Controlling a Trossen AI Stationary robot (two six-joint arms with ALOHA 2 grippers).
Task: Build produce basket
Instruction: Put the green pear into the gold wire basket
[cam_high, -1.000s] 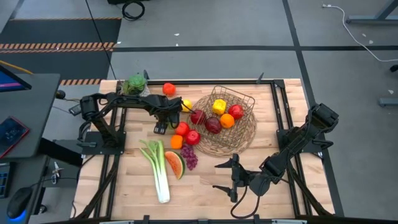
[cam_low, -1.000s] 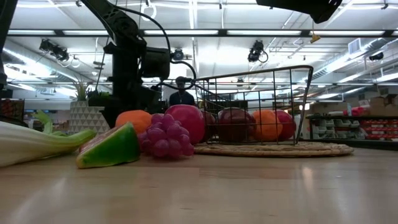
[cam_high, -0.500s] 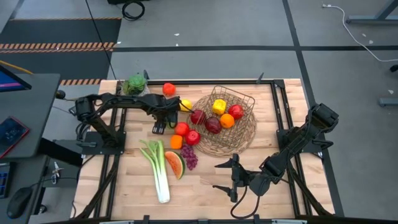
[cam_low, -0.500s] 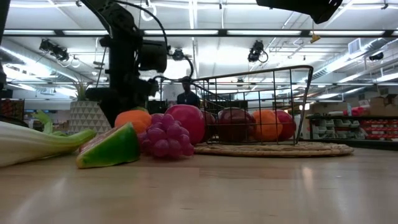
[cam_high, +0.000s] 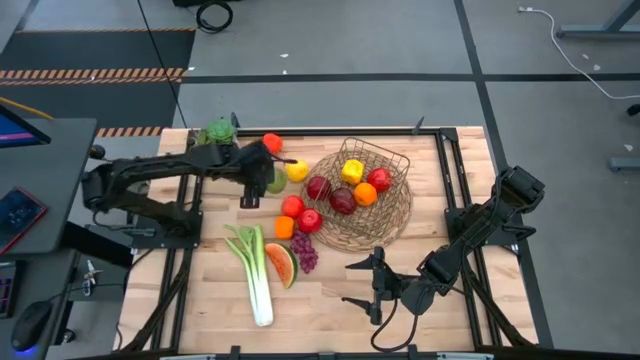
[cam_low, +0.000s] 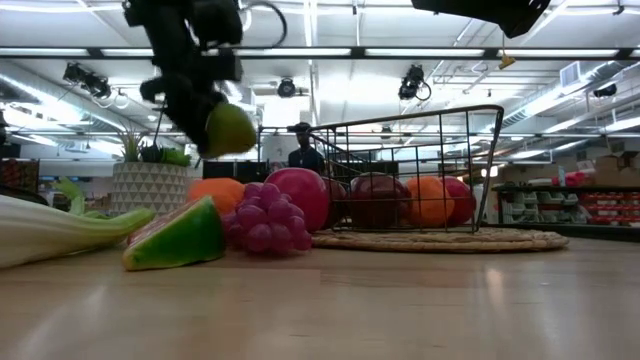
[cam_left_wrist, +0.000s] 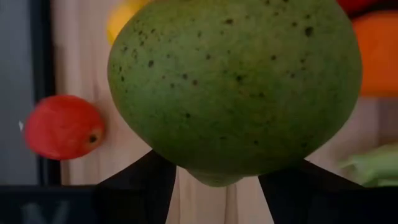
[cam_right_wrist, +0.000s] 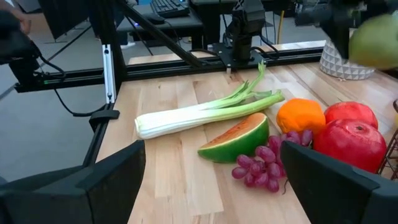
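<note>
Partly done. Already inside the brown wire-mesh basket with the wide round woven rim (cam_high: 392, 218): a yellow piece (cam_high: 352, 171), two dark red fruits (cam_high: 331, 193), one bright red apple (cam_high: 379, 179) and a small orange (cam_high: 365, 194).

In hand now: a green speckled pear (cam_high: 276, 181), pinched between the dark fingers of the left tool (cam_high: 262, 172), lifted clear of the pale wooden desk (cam_high: 330, 300) and hanging left of the basket, not yet over it.

Left outside on the desk: a yellow lemon (cam_high: 297, 170) near the pear, a red fruit at the far edge (cam_high: 272, 143), two red apples (cam_high: 301, 213) and an orange (cam_high: 284, 227) just beside the rim, purple grapes (cam_high: 304, 251), a watermelon slice (cam_high: 281, 264) and a long green-white bunch of celery (cam_high: 254, 272).

Right tool (cam_high: 372, 286) held up at the near side, fingers spread wide, holding nothing.

Around: a green leafy plant in a white netted pot (cam_high: 218, 134) at the far left corner, no part of the task. In the way to the basket: the lemon and the raised wire wall, so probably need to go over them.
</note>
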